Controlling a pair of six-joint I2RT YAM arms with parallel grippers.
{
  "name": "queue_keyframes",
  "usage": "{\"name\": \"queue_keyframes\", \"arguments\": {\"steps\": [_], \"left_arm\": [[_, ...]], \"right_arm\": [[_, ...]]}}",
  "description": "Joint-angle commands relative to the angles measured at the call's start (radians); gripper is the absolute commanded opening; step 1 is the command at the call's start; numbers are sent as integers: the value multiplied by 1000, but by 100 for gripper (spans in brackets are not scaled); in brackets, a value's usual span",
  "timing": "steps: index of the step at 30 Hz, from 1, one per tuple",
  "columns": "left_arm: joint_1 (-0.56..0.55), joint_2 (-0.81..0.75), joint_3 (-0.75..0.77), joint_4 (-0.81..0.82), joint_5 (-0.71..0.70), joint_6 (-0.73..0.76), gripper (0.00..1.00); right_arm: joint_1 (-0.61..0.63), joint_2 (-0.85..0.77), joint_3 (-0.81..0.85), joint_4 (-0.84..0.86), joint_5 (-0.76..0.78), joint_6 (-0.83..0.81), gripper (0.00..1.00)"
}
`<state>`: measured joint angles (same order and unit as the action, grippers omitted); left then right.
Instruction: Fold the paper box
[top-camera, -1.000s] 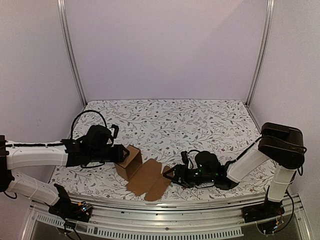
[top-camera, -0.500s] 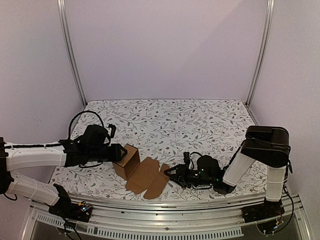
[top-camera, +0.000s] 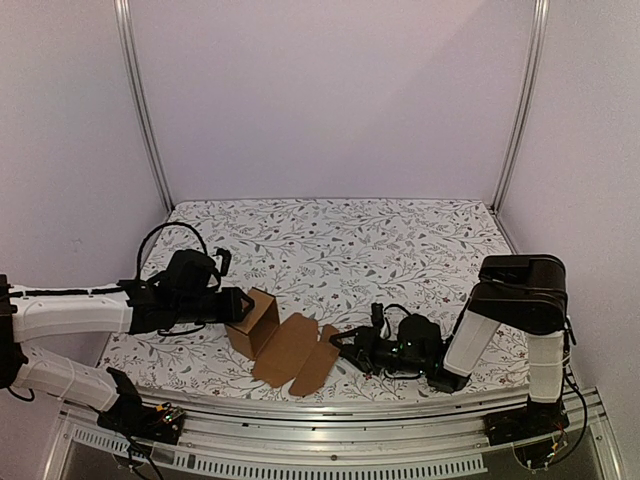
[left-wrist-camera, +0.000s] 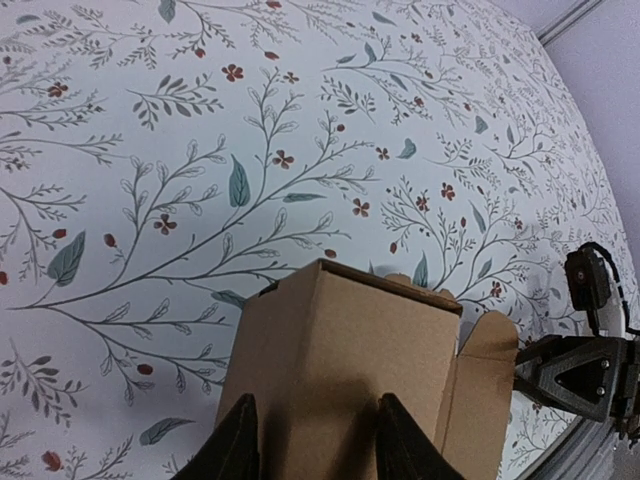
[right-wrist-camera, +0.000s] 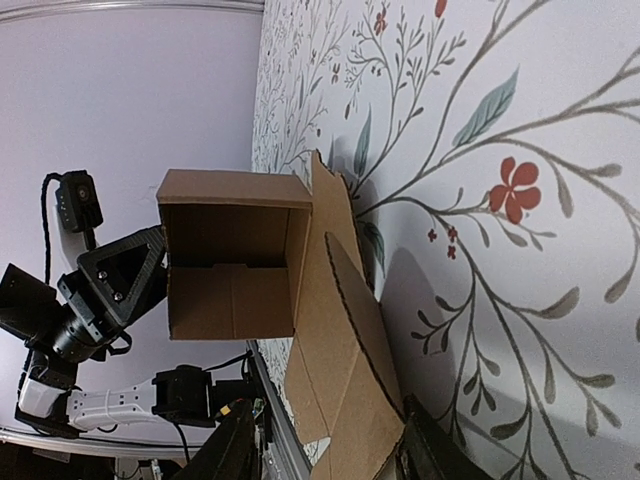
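The paper box is brown cardboard, half-formed: a squarish open tube stands at the front left of the table, with a flat lid panel spread to its right. My left gripper is open, fingertips against the tube's left wall. In the left wrist view that wall fills the gap at my left gripper. My right gripper is open, low on the table at the panel's right edge. In the right wrist view the raised flap lies between the fingers of my right gripper, and the tube's open mouth faces the camera.
The table wears a white floral cloth. An aluminium rail runs along the near edge, just in front of the panel. Metal posts and pale walls close in the sides and back. The left arm's black cable loops above its wrist.
My right gripper has barely moved at the panel's edge, its elbow drawing in. The left gripper and the tube shifted slightly left.
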<state>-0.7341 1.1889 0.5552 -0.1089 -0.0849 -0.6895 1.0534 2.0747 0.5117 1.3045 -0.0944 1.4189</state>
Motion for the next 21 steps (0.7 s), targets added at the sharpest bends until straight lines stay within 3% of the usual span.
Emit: {"name": "queue_keyframes", "arguments": {"steps": [1,21], "left_arm": [[10,21,-51,-112,29,4,39],[16,15,-56,-101,42,5,39]], "right_arm": [[5,29,6,77,24,3,46],[27,-64,4,101,28,-71,52]]}}
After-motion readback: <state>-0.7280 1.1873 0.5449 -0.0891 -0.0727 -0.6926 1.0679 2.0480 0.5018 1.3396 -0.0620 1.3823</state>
